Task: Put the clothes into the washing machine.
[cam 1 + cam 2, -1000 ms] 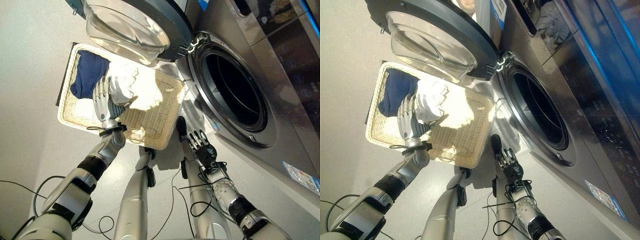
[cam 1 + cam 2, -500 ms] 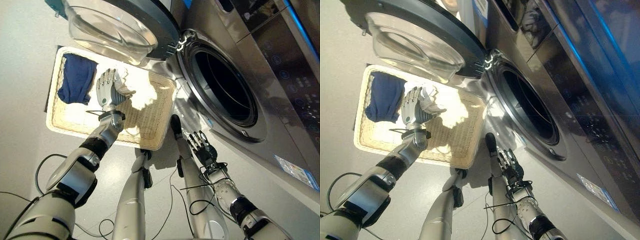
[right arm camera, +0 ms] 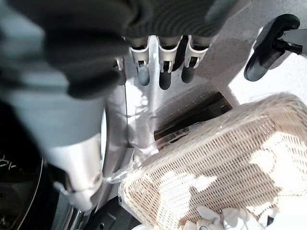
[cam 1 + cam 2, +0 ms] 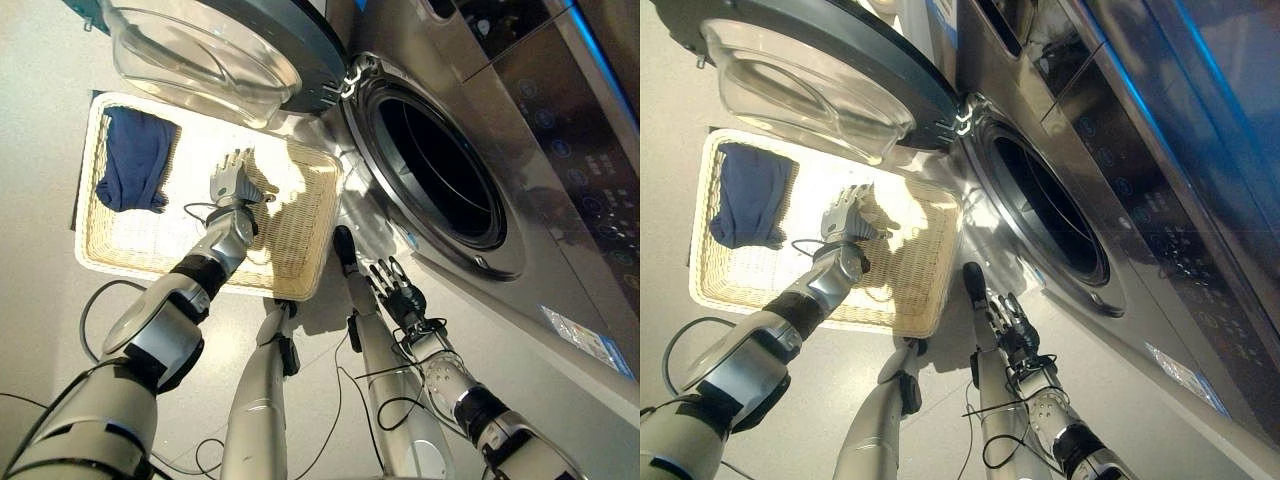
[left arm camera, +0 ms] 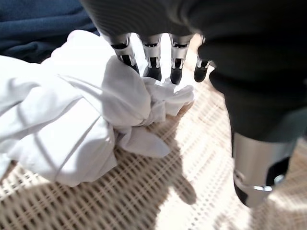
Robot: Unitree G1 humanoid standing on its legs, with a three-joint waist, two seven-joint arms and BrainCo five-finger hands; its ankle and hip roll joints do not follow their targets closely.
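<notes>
the left robot hand (image 4: 232, 181) hangs over the wicker basket (image 4: 120, 240) on the floor, fingertips (image 5: 152, 73) on the bunched white cloth (image 5: 72, 124); they look straight rather than clenched, though the grip is hard to judge. the navy garment (image 4: 133, 158) lies at the basket's left end (washing machine door (image 4: 215, 45) open). the right robot hand (image 4: 398, 296) hovers relaxed near the drum (image 4: 440, 170).

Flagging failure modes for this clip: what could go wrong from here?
The left hand has only its fingers on the white garment's edge, thumb apart, so a lift may slip. The open door overhangs the basket, so a rising arm might strike it. The dark blue garment remains to be moved.
</notes>
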